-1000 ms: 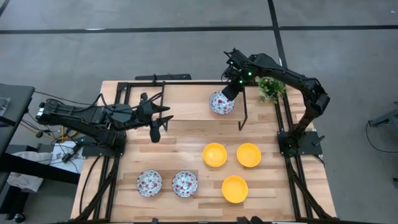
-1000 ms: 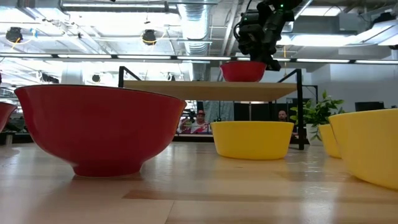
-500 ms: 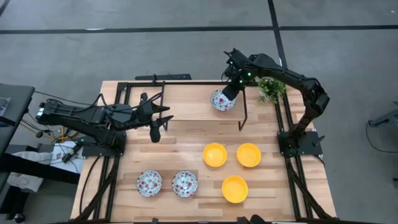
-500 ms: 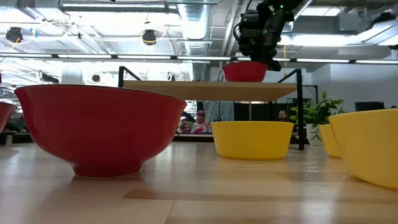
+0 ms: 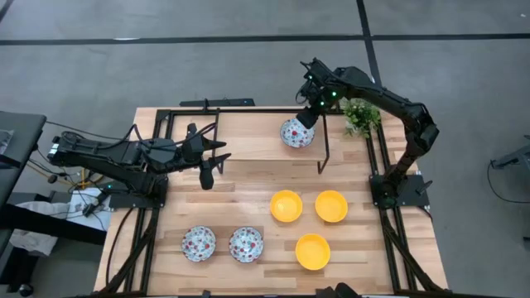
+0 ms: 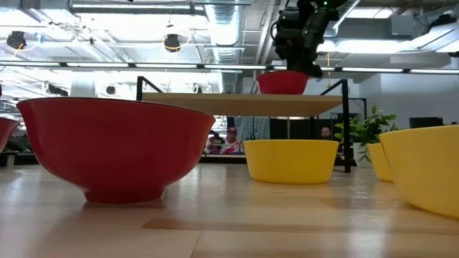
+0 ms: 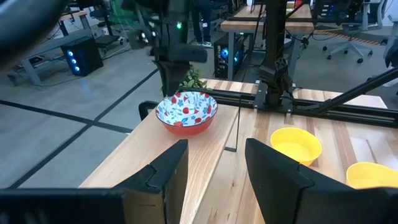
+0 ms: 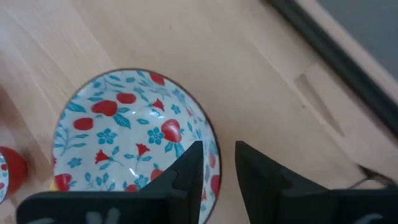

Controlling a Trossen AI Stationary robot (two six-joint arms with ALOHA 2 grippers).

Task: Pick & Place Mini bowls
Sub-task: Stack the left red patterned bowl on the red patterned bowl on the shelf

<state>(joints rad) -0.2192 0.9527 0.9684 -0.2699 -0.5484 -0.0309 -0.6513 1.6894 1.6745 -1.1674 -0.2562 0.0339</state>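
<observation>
A mini bowl with a white floral inside and red outside [image 5: 295, 134] [image 8: 130, 137] sits on its base on a raised wooden shelf [image 6: 237, 104] at the table's far side. My right gripper [image 5: 308, 117] [image 8: 219, 163] hovers open just above its far rim, one finger over the inside and one outside. Two more floral bowls [image 5: 199, 244] [image 5: 246, 244] rest at the near left. Three yellow bowls [image 5: 286, 205] [image 5: 331, 205] [image 5: 313, 251] rest at the near right. My left gripper [image 5: 207, 170] [image 7: 214, 168] waits open at the table's left.
The shelf stands on thin black legs [image 5: 323, 161] and a black frame runs round the table [image 5: 207, 105]. A green plant [image 5: 358, 116] stands right of the shelf bowl, close to my right arm. Bare wood lies between the shelf and the bowls on the table.
My right gripper has drawn slightly up and toward the far edge, away from the floral bowl's rim. The bowl stays upright on the shelf.
</observation>
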